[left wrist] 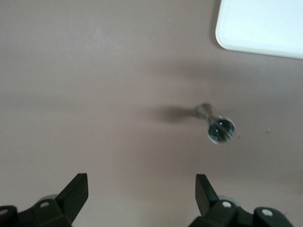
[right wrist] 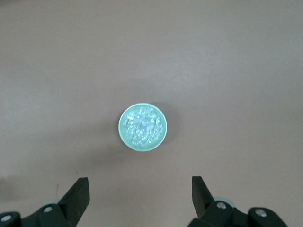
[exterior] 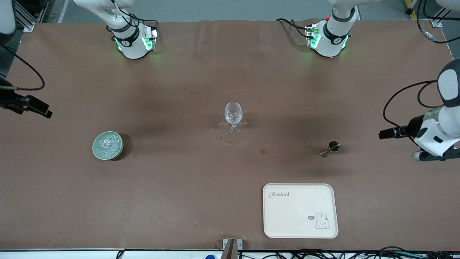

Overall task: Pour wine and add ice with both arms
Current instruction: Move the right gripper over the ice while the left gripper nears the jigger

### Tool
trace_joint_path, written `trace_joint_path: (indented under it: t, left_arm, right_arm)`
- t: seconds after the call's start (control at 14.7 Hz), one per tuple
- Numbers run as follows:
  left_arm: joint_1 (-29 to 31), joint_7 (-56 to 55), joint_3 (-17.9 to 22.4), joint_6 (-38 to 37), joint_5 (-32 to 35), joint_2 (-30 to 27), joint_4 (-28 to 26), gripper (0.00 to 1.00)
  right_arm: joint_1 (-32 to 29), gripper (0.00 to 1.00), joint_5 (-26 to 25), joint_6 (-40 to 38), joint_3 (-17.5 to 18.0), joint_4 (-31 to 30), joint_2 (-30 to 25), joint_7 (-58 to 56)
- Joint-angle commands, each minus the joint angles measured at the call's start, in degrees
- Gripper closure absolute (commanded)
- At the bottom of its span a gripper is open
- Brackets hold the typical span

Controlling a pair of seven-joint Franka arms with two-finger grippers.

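Hovering open-fingered: left gripper (left wrist: 141, 189), right gripper (right wrist: 140, 191).

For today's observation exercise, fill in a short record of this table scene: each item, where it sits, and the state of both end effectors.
wine glass: upright, mid-table
green bowl: holds the ice, toward the right arm's end
metal jigger: toward the left arm's end
white tray: nearer the front camera than the jigger
left end effector: open, above the table near the jigger
right end effector: open, above the table near the bowl
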Motion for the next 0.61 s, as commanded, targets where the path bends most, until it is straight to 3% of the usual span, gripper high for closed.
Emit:
trace_joint_path:
  t: [0.0,0.14,0.41,0.54]
  left_arm:
    - [1.16,1.10,-0.32,1.39,-3.41,2.41,1.61,0.00]
    - [2.04,5.03,-0.41,3.49,-3.50,3.72,1.26,0.00]
    - [5.99,10.59,-0.41,4.82,-12.89,7.41,1.17,0.00]
    - [7.14,13.22,-0.67,4.91,-14.04,7.95,1.17,0.00]
  right_arm:
    - [-0.38,0.04,0.82,8.67,0.21,-8.16,-0.16,-0.67]
    - [0.05,0.04,0.82,15.08,0.30,-11.68,2.20,-0.67]
    - [0.06,0.04,0.82,23.28,0.30,-16.17,6.16,-0.67]
    - [0.06,0.05,0.82,27.48,0.30,-18.72,8.44,-0.67]
